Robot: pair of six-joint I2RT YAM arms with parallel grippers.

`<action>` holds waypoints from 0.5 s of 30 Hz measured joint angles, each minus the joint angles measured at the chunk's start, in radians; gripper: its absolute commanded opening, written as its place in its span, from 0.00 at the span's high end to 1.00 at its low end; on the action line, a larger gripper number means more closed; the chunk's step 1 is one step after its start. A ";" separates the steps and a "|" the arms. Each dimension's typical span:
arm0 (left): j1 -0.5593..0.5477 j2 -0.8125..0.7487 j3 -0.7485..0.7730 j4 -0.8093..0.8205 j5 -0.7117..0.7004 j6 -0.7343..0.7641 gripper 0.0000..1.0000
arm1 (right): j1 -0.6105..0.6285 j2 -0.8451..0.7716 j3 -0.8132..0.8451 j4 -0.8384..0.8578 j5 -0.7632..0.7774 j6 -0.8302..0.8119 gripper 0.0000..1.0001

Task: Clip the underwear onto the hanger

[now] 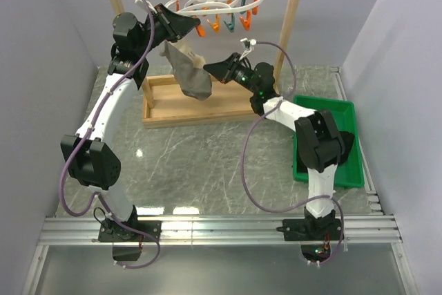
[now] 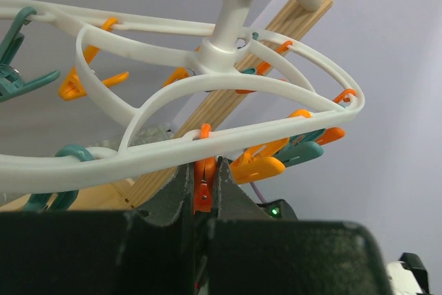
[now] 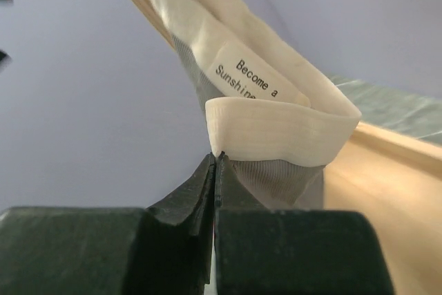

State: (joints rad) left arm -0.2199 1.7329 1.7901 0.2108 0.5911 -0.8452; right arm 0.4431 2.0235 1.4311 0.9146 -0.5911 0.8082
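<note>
Pinching crumpled taupe underwear [image 1: 190, 70] by its folded beige waistband [image 3: 276, 129] with closed right fingers [image 3: 186, 191]; clamping orange clothespin [image 2: 204, 184] with left fingers [image 2: 173, 195].

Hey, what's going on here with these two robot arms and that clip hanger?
The left claw is squeezed onto an orange clothespin under the white clip hanger, which hangs from the wooden rack. The right claw is pinched shut on the beige waistband of the grey-brown underwear, holding it up just below the hanger. Whether the fabric is in that clothespin yet can't be seen.
</note>
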 measured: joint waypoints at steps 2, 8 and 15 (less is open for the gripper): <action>0.001 0.000 0.000 -0.006 -0.006 0.012 1.00 | 0.018 -0.047 -0.064 -0.002 0.037 -0.100 1.00; 0.003 0.000 0.013 -0.037 -0.014 0.024 1.00 | 0.089 -0.131 -0.218 0.052 0.144 -0.372 1.00; 0.009 0.000 0.017 -0.052 -0.014 0.044 1.00 | 0.137 -0.176 -0.280 0.168 0.280 -0.653 1.00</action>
State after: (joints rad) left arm -0.2111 1.7329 1.8069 0.1585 0.5766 -0.8013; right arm 0.5800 1.8473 1.1507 1.0824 -0.3111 0.1547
